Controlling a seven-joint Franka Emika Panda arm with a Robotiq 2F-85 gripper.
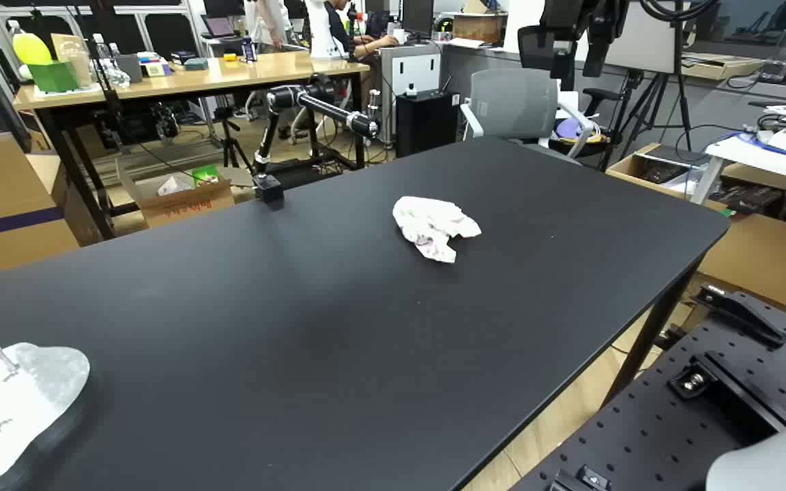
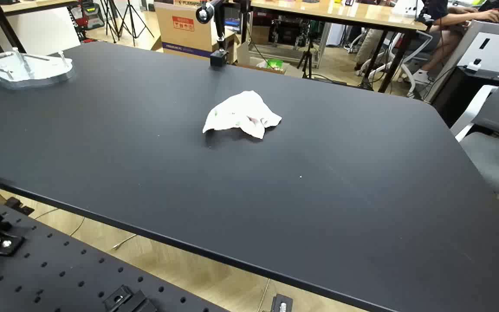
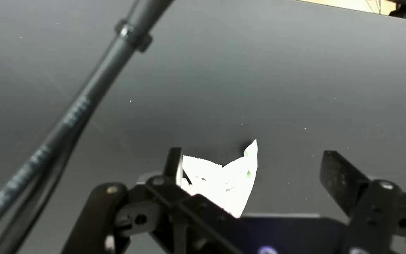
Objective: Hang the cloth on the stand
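A crumpled white cloth (image 1: pixel 434 221) lies on the black table and also shows in an exterior view (image 2: pixel 243 115). In the wrist view the cloth (image 3: pixel 226 180) has small dark marks and is partly hidden by the left finger and gripper body. A pale plate-like stand with short upright pegs rests at the table's far end (image 2: pixel 37 73); it is cut off by the frame edge in an exterior view (image 1: pixel 65 375). My gripper (image 3: pixel 253 153) is open and empty above the table, with the cloth below it toward the left finger. The gripper (image 1: pixel 578 68) hangs high at the top edge of an exterior view.
A black jointed arm (image 1: pixel 321 106) is clamped at the table's edge. A dark pole with cables (image 3: pixel 93 88) crosses the left of the wrist view. A perforated black mounting plate (image 2: pixel 67 264) borders the table. A grey chair (image 1: pixel 512 102) stands beyond the table's end.
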